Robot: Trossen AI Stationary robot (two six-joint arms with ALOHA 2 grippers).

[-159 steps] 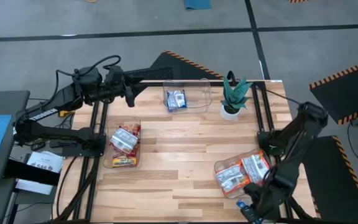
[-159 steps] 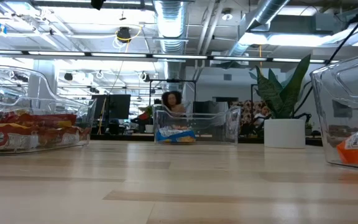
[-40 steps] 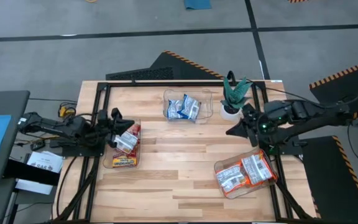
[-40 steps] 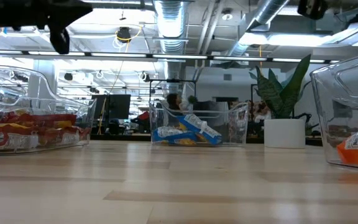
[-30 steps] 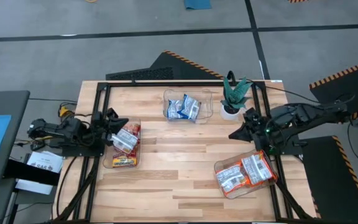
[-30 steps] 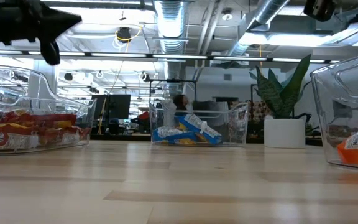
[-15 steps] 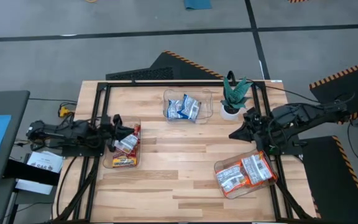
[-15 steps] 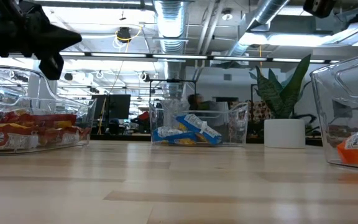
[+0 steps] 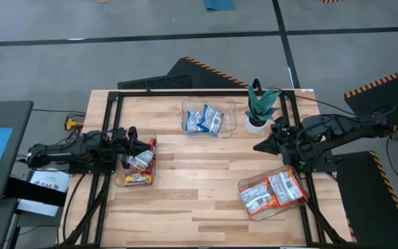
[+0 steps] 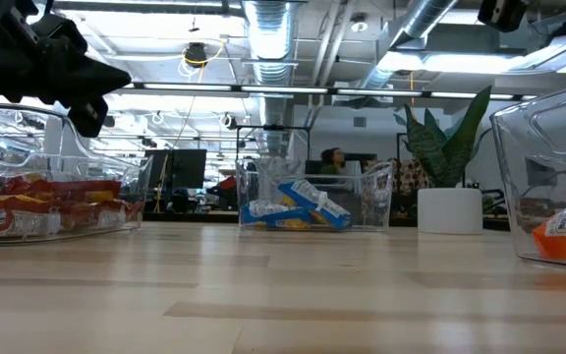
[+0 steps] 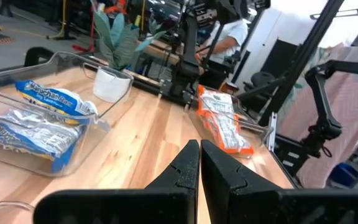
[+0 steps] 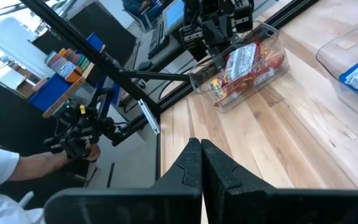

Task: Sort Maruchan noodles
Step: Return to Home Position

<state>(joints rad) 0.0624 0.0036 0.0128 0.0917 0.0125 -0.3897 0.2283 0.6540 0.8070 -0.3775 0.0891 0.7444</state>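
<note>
My left jaws, right jaws pinched together, empty, at worktop (image 9: 199, 181) sides; blue packs (image 9: 204, 120), red packs (image 9: 138, 160), orange packs (image 9: 271, 192) each binned by colour; nothing to hold.

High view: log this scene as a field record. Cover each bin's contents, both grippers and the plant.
far bin: blue packets
left bin: red packets
right bin: orange-and-white packets
left gripper: shut, empty, above the left bin
right gripper: shut, empty, near the table's right edge
potted plant: upright, right of the far bin, just beyond the right gripper
</note>
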